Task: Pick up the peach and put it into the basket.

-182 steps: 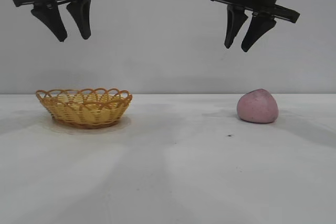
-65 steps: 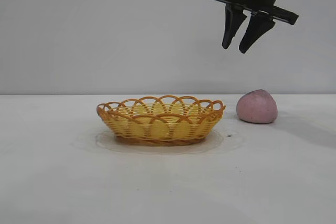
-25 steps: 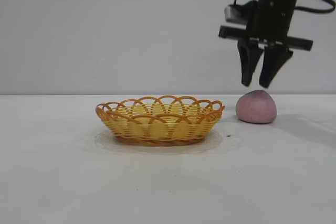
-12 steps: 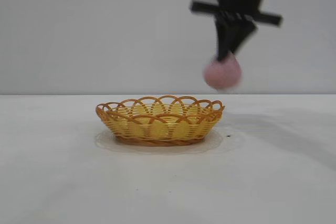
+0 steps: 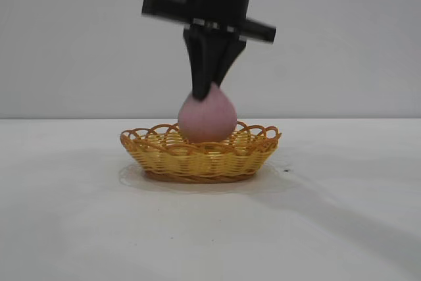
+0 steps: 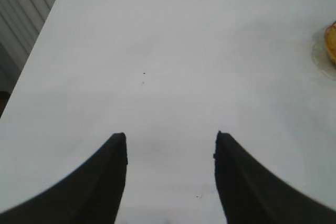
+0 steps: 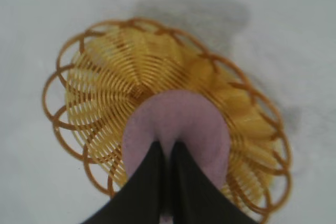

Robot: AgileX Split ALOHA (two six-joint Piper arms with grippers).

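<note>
A: How does the right gripper (image 5: 209, 90) have the peach (image 5: 208, 119)?

B: Fingers pinched on its pointed top, peach held over the wicker basket (image 5: 258, 151). That tip draws up into a teardrop, so it is probably soft and light.

A: The left gripper (image 6: 170, 145)?

B: Spread apart over bare table (image 6: 173, 51), idle.

White table (image 5: 342, 228), plain grey wall (image 5: 79, 44) behind; soft shadows.

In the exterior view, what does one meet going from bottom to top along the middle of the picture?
Table → basket → peach → right pincer, shut on the peach's top.
</note>
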